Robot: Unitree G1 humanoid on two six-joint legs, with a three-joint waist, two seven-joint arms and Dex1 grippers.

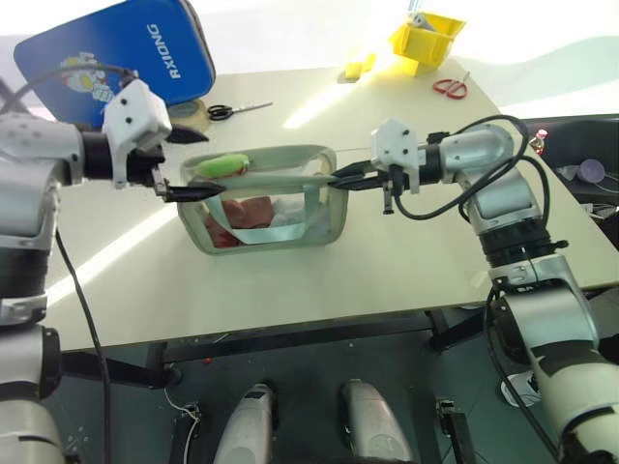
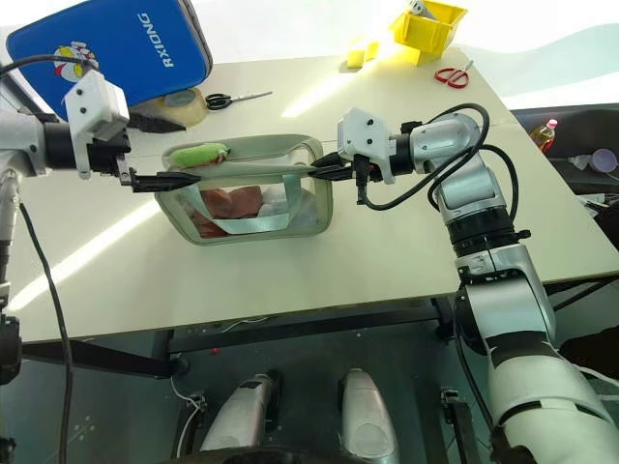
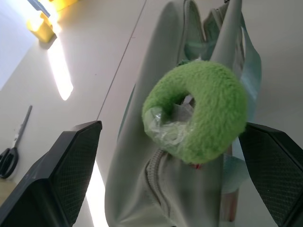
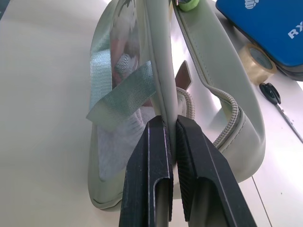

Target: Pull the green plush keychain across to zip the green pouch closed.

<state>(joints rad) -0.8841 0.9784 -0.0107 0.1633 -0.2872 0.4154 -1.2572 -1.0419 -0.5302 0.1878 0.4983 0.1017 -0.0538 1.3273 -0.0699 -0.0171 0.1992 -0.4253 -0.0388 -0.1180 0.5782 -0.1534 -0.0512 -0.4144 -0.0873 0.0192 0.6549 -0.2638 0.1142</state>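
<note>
Here, left gripper (image 3: 170,179) spread around green plush keychain (image 3: 199,113), right gripper (image 4: 171,142) pinching green pouch (image 4: 208,61)

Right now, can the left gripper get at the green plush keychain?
Probably yes. The left gripper is open, its fingers standing on either side of the green plush keychain with nothing between. The right gripper is shut on the green pouch at its far end, out of the way.

Blue pad (image 1: 116,58), tape roll (image 1: 193,109), black scissors (image 1: 232,110), red scissors (image 1: 451,87), yellow bin (image 1: 426,41), perhaps plastic.
</note>
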